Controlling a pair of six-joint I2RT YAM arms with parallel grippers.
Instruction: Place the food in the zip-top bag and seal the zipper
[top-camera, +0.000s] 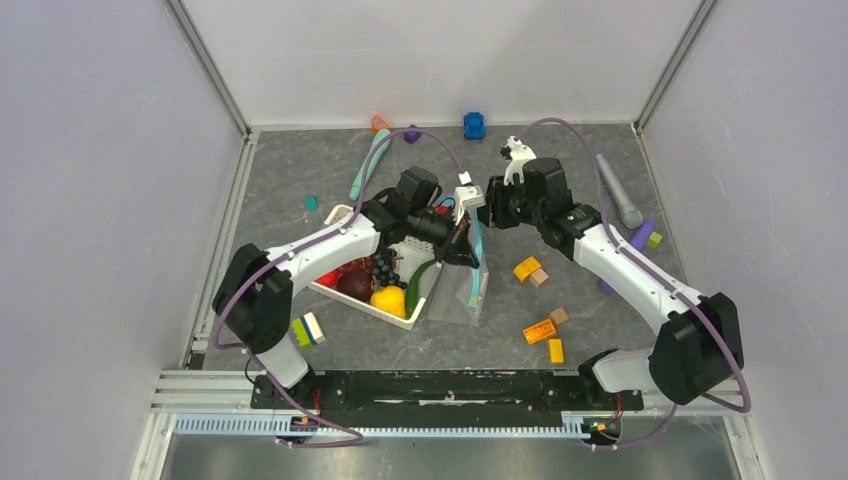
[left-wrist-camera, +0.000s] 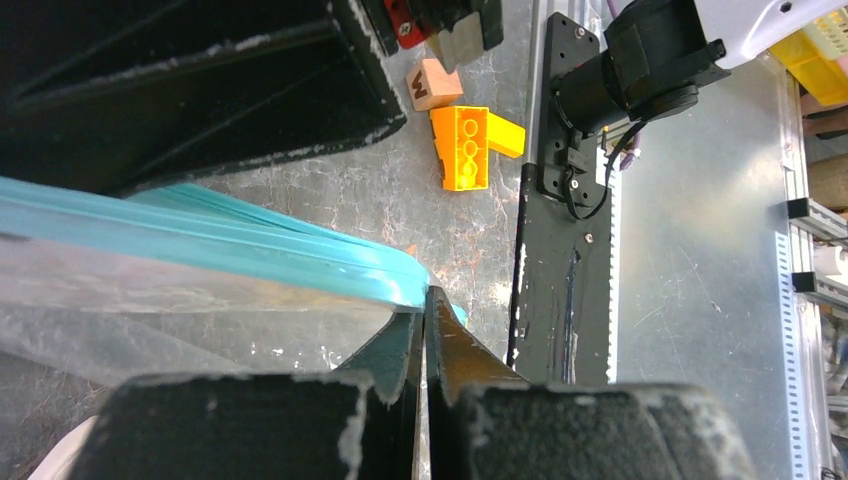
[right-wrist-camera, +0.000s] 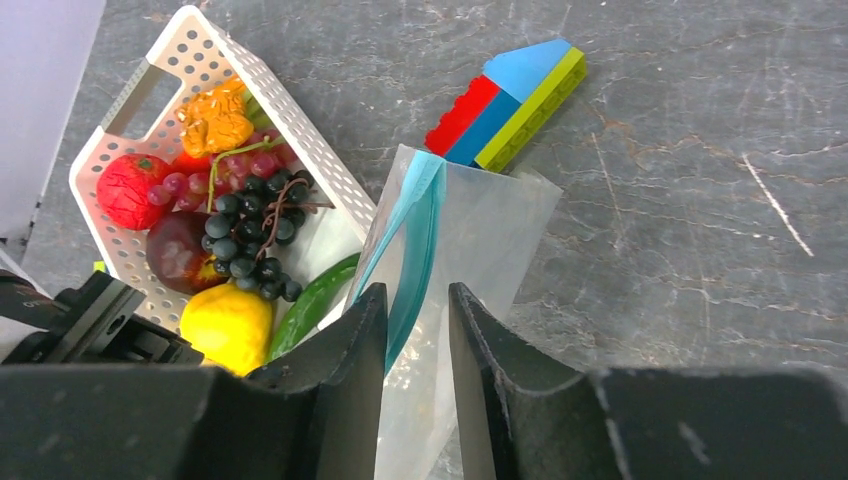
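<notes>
1. The zip-top bag (top-camera: 470, 288) is held up by its mouth edge between the two grippers, just beside the white mesh basket (right-wrist-camera: 290, 108). It hangs limp.
2. Left gripper (left-wrist-camera: 426, 315): the jaws are closed tight on the zipper (left-wrist-camera: 250, 250), partway along the strip.
3. Right gripper (right-wrist-camera: 418, 296): the jaws are set slightly apart with the zipper edge and film lying in the gap. No firm pinch is seen.
4. The food (right-wrist-camera: 245, 240) is seen in the basket, and none is seen in the bag.
5. The film is judged thin, light, floppy and slippery. The zipper strip is the stiffest part, so hold is best taken there, near the corners.
6. The mouth is expected to collapse unless the two lips are pulled apart.
7. The food is judged light, hard and smooth, so the round pieces may slip from a pinch.
</notes>
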